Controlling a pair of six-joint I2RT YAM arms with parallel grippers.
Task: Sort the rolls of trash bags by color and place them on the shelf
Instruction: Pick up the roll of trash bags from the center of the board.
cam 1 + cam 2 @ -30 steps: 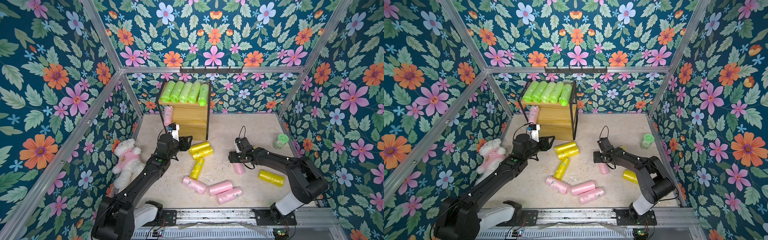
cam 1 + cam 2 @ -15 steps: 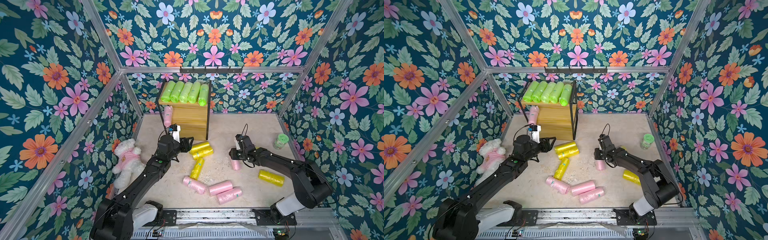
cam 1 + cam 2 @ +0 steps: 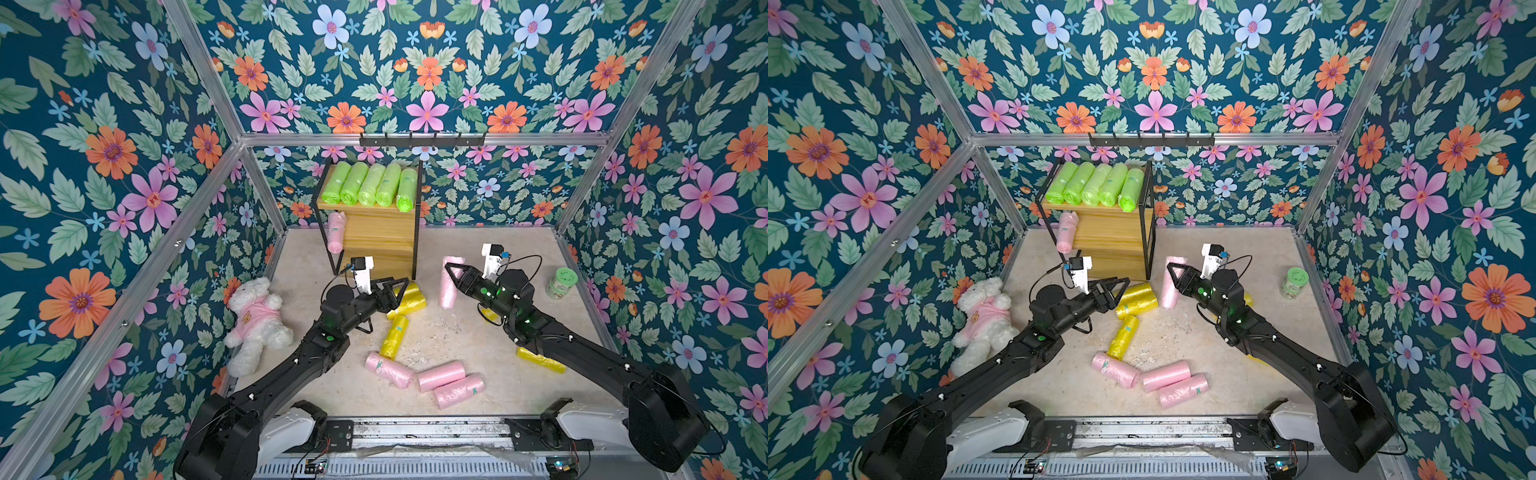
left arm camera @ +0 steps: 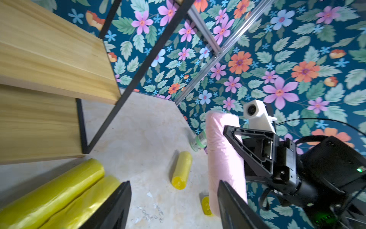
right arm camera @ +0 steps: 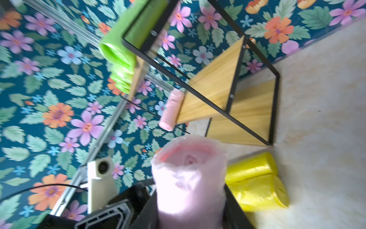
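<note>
My right gripper (image 3: pixel 453 272) is clamped on a pink roll (image 3: pixel 449 293), upright beside the shelf (image 3: pixel 374 232). Left gripper (image 4: pixel 172 208) jaws stand apart, empty, above yellow rolls (image 3: pixel 409 299). I judge the film light, squashy and slippery, so I grip mid-length.

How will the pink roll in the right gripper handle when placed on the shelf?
The pink roll looks like soft crinkly film, so it probably squashes slightly in the right gripper. Being a cylinder, it may roll once laid on the shelf; the green rolls there lie side by side, likely bracing each other.
</note>
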